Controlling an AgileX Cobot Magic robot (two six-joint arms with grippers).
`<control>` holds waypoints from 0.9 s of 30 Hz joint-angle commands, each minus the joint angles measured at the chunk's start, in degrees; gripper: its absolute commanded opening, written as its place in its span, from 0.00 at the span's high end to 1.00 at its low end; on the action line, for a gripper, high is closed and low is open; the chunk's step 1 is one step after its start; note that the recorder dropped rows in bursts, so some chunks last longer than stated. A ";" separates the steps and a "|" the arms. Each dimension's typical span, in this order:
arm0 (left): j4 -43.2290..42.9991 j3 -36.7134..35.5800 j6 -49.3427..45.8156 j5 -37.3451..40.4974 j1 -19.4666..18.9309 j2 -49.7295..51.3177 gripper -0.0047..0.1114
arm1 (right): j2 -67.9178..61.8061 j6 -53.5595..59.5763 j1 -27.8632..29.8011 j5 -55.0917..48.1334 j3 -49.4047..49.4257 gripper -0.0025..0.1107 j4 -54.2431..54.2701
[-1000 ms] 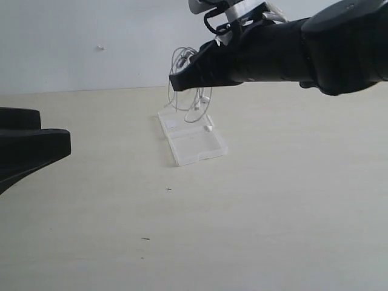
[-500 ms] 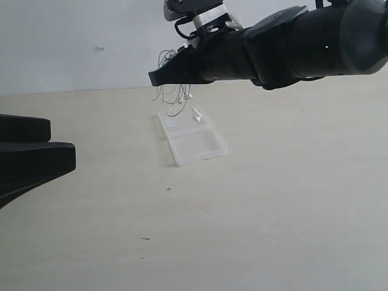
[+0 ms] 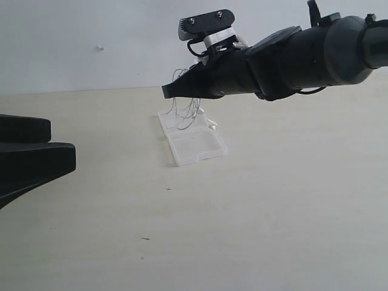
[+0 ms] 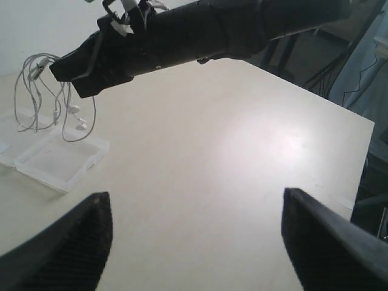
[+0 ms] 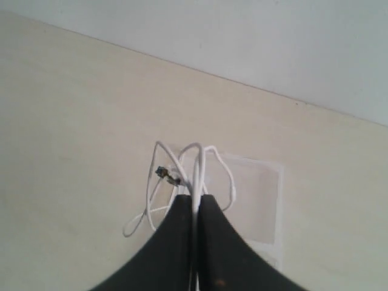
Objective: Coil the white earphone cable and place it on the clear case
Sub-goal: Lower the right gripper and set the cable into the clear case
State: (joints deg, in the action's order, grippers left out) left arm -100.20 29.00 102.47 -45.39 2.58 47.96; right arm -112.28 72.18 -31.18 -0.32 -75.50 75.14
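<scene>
**Exterior view, right gripper:** the black right gripper (image 3: 168,91) reaches in from the right, high over the pale cream table (image 3: 273,212). Its jaws are pressed together on the cable.
**Exterior view, cable:** the thin white earphone cable (image 3: 185,112) hangs from that tip in several loose loops, over the far half of the case. I cannot tell if the lowest loops touch it.
**Exterior view, case:** the flat clear case of transparent plastic (image 3: 197,145) has 2 hinged halves laid open. It lies on the table near the middle.
**Exterior view, left gripper:** the black left gripper (image 3: 60,143) is at the left edge, well apart from the case, with a gap between its 2 fingers.
**Exterior view, camera:** a small grey camera (image 3: 206,24) sits on top of the right arm, in front of the plain white wall (image 3: 91,36).
**Left wrist view, left gripper:** the left gripper (image 4: 195,200) stands wide open, with only bare table (image 4: 242,151) between its fingers.
**Left wrist view, cable:** the white earphone cable (image 4: 36,97) hangs from the right gripper (image 4: 57,70). Its 2 small white earbuds (image 4: 76,110) dangle just over the clear case (image 4: 54,160).
**Right wrist view, right gripper:** the 2 dark fingers of the right gripper (image 5: 195,203) meet with the cable pinched between them.
**Right wrist view, cable:** loops of the white earphone cable (image 5: 182,160) spread out past the tip, and the small dark plug (image 5: 162,173) is to one side.
**Right wrist view, case:** the clear case (image 5: 257,200) lies on the table (image 5: 73,121) under the loops.
</scene>
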 commanded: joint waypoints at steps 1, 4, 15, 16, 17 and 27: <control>0.26 -0.23 -0.29 0.02 -0.09 -0.32 0.32 | -1.85 -0.28 0.31 0.32 -0.38 0.98 -0.27; 0.26 -0.23 -0.29 0.02 -0.09 -0.32 0.32 | -2.85 -0.28 0.31 0.32 -0.38 0.98 -0.27; 0.26 -0.23 -0.29 0.02 -0.09 -0.32 0.32 | -5.59 -0.27 0.31 2.39 -0.38 0.98 -0.27; 0.26 -0.23 -0.29 0.02 -0.09 -0.32 0.32 | -5.88 -0.27 0.31 2.39 -0.38 0.98 -0.27; 0.26 -0.23 -0.29 0.02 -0.09 -0.32 0.32 | -6.23 -0.27 0.31 2.86 -0.38 0.98 -0.27; 0.26 -0.23 -0.29 0.02 -0.09 -0.32 0.32 | -6.72 -0.27 0.31 6.71 -0.38 0.98 -0.54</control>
State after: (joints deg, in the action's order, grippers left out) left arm -100.20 29.00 102.47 -45.39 2.58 47.96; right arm -119.07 72.18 -31.18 4.52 -75.50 75.03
